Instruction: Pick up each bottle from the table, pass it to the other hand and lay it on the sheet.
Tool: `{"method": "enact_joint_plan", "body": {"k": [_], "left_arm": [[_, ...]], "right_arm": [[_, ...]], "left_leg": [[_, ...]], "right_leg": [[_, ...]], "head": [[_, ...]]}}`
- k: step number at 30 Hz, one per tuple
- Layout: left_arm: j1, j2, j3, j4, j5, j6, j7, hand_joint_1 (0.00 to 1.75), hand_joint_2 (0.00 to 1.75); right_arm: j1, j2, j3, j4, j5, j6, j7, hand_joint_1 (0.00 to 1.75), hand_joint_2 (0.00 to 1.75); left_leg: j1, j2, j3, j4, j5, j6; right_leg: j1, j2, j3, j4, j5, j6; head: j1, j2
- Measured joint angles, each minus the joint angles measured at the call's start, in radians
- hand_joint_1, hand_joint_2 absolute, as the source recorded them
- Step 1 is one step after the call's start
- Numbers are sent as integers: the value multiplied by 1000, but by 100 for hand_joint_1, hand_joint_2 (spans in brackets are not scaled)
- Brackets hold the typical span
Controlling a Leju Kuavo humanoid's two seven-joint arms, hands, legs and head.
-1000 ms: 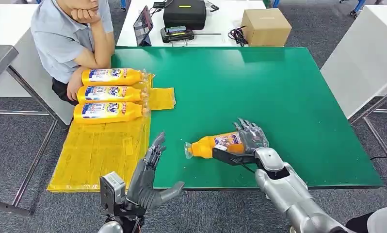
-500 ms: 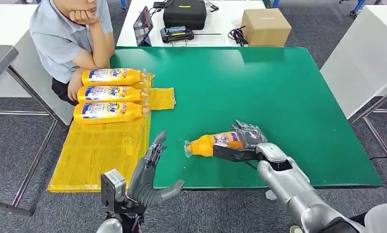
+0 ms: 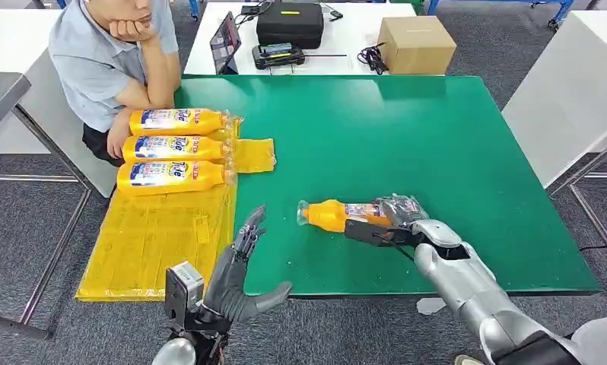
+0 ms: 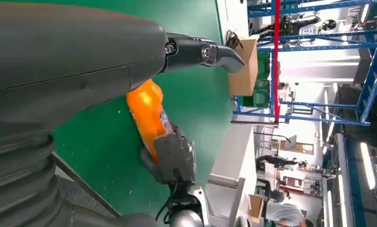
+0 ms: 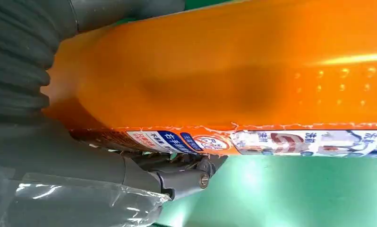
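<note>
Bottle in hand: an orange plastic detergent bottle with a blue-and-white label (image 3: pixel 338 214) is gripped by its base end in the right hand (image 3: pixel 395 217); it is held on its side, its clear-capped neck pointing toward the yellow sheet, near the front edge of the green worktop (image 3: pixel 437 137). Whether it is lifted clear of the worktop cannot be told.
Right hand: its fingers are wrapped around the bottle's body, as the right wrist view shows at close range.
Left hand: the left hand (image 3: pixel 239 270) is held with fingers spread and nothing in it, palm turned toward the bottle, at the front edge of the worktop between the sheet and the bottle; the neck is near it but apart from it.
Sheet: a crinkled yellow plastic sheet (image 3: pixel 156 243) is draped over the left edge of the worktop. Three more orange bottles (image 3: pixel 175 147) are laid on its far part, side by side, necks toward the worktop's middle.
Step judged: the carry toward the sheet is judged to be just ahead.
Risks: the bottle is held at one end, so it could be tipped or twisted by its free end as it is carried. If the right hand is loosened before the bottle is set down, the bottle could be dropped over the front edge. The smooth plastic could be slipped through a partial grasp at the base end.
Surroundings: a seated person (image 3: pixel 106 65) is leaning at the far left corner, and a cardboard box (image 3: pixel 416 42) is set on the white table beyond.
</note>
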Motion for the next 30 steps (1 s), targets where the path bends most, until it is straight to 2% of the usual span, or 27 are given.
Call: {"method": "enact_joint_plan", "body": {"k": [8, 14, 19, 25, 30], "left_arm": [[-10, 0, -7, 13, 29, 65, -39, 0, 175], [-13, -17, -7, 35, 130, 122, -38, 0, 175], [2, -42, 19, 75, 376, 119, -3, 0, 175], [0, -51, 35, 124, 485, 80, 10, 0, 175], [-10, -53, 37, 154, 504, 71, 14, 0, 175]], "right_arm": [[21, -16, -31, -18, -179, 6, -94, 175, 175], [99, -16, -78, -133, -333, 17, -135, 175, 175], [164, 29, -90, -267, -399, -14, -144, 175, 175], [181, 103, -79, -358, -421, -38, -153, 175, 175], [183, 134, -57, -390, -429, -45, -160, 175, 175]], "left_leg": [[0, 1, 2, 0, 0, 0], [0, 2, 2, 0, -1, 0], [1, 2, -2, 0, 0, -1], [1, 1, -5, 0, 0, -1], [0, 0, -6, 0, 0, 0]], "right_leg": [[0, 1, 2, 0, 0, 0], [0, 1, 2, 0, 0, 0], [1, 1, -2, 0, 0, 0], [1, 0, -4, 1, 0, 0], [0, 0, -5, 0, 0, 0]], "head": [[0, 0], [0, 0], [0, 0], [0, 0], [0, 0]]}}
